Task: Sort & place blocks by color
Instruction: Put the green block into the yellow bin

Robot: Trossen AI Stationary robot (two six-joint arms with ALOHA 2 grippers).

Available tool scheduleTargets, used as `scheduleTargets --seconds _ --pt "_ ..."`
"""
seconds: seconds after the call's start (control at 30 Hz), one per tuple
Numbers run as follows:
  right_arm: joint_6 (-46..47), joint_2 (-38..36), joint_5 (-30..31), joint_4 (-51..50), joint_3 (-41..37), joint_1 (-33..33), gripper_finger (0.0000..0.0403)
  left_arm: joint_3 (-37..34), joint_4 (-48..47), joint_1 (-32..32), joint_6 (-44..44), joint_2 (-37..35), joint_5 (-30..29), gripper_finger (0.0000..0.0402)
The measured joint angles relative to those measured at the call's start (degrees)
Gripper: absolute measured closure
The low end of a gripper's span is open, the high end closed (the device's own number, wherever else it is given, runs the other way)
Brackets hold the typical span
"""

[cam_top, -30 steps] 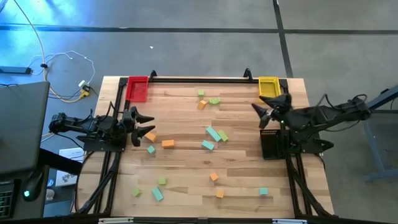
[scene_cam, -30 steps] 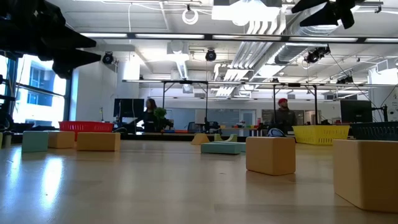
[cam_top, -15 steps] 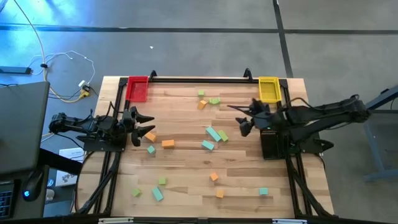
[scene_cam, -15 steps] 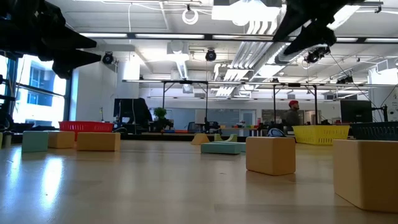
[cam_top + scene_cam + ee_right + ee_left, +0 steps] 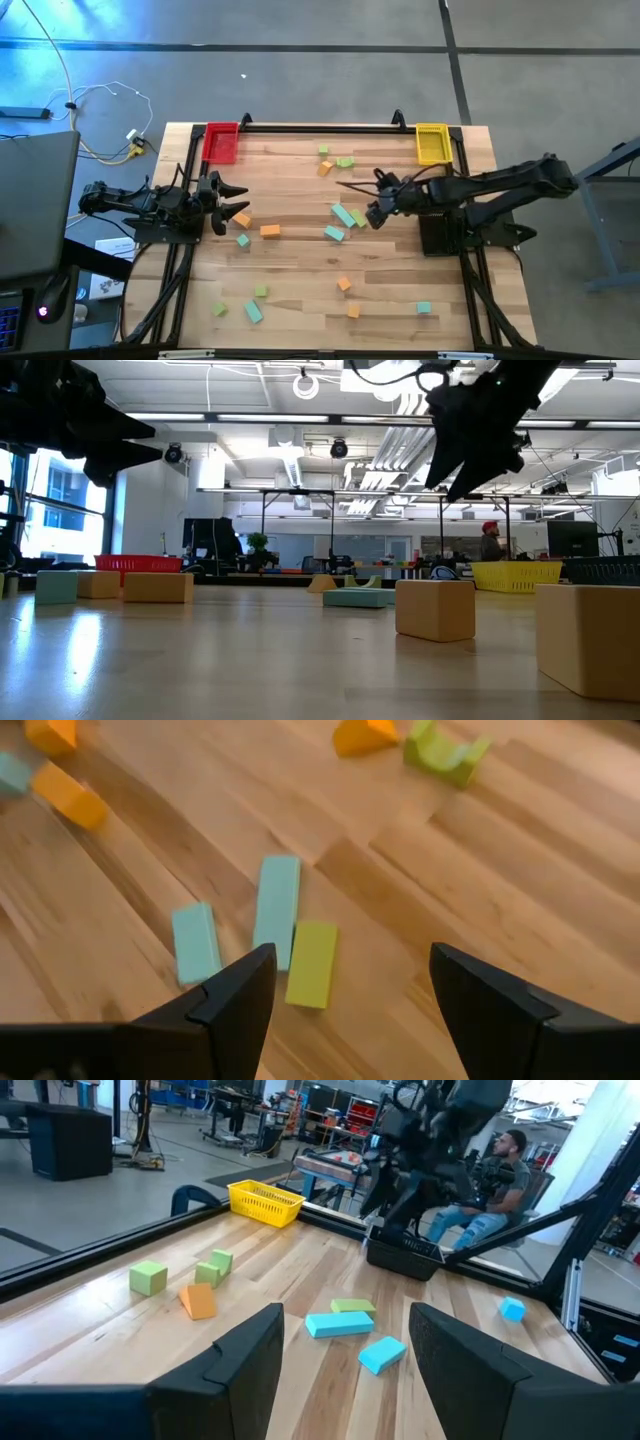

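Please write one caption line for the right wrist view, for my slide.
Open right claw hovers above a light green bar touching a teal bar.

Bright, even overhead lighting; motion blur in the right wrist view.

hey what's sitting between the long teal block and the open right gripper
A light green block, touching the long teal block along its side; bare wood from there to the right gripper. The right wrist view shows it.

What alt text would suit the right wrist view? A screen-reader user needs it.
The right gripper, fingers open and empty, hangs above a wooden table over a long teal block, a light green block touching its long side, and a shorter teal block apart beside them. Orange blocks lie farther off.
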Motion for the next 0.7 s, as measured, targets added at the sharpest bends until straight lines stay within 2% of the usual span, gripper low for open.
scheduleTargets --seconds 0.37,0.7 --pt "5.8 8.2 -2.5 1.3 0.0 0.0 0.0152 0.0 0.0 0.0 0.0 0.0 0.0 0.0197" --pt "5.8 14.1 -3.5 5.6 0.0 0.1 0.0152 0.0 0.0 0.0 0.0 0.0 0.0 0.0197"
